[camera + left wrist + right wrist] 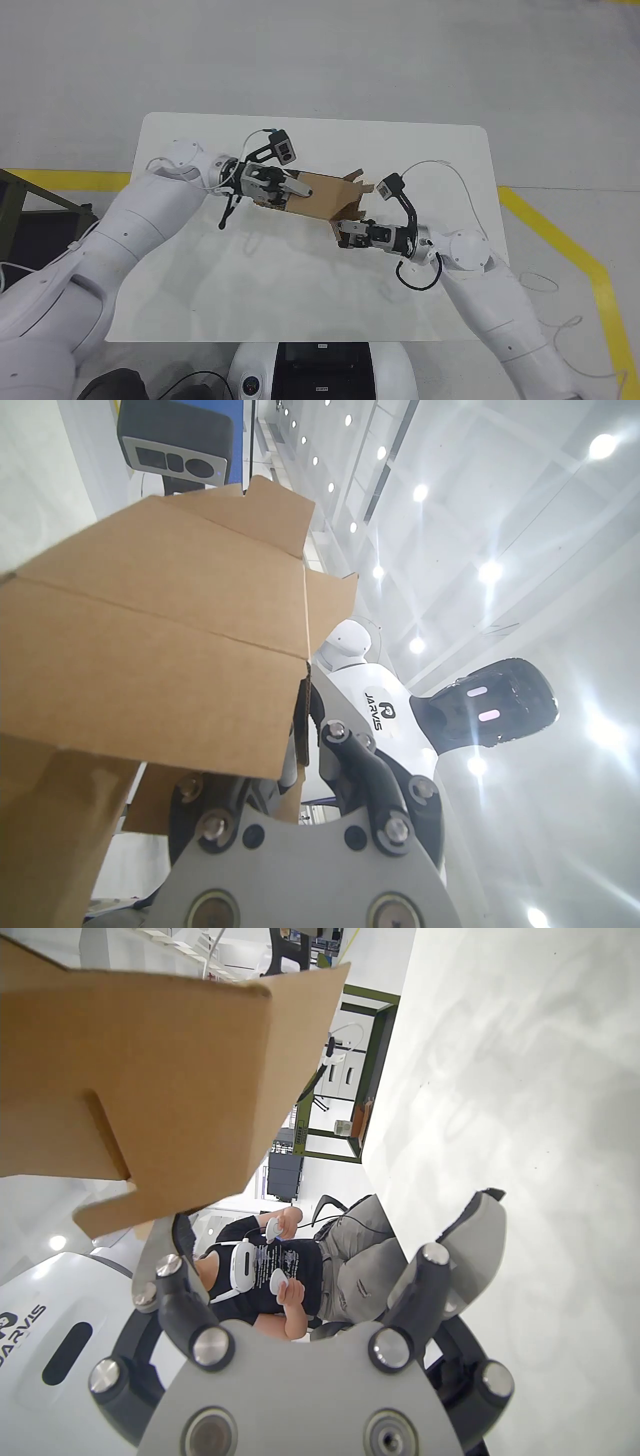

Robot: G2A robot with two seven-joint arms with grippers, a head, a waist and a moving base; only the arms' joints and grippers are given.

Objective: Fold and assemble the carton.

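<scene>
A brown cardboard carton (325,195), partly unfolded with loose flaps, is held above the middle of the white table (300,290). My left gripper (283,187) is at its left end, shut on a carton wall; the left wrist view shows the cardboard edge (302,720) pinched at the gripper (306,712). My right gripper (346,236) is at the carton's near right corner. It stands open (325,1213), with one finger (167,1238) just behind a hanging flap (150,1078) and the other finger (475,1228) well clear of it.
The table's bare surface (500,1078) spreads all around the carton. A thin white cable (440,168) loops over the table at the right. A dark green frame (12,195) stands off the table's left side, and yellow tape (560,235) marks the floor.
</scene>
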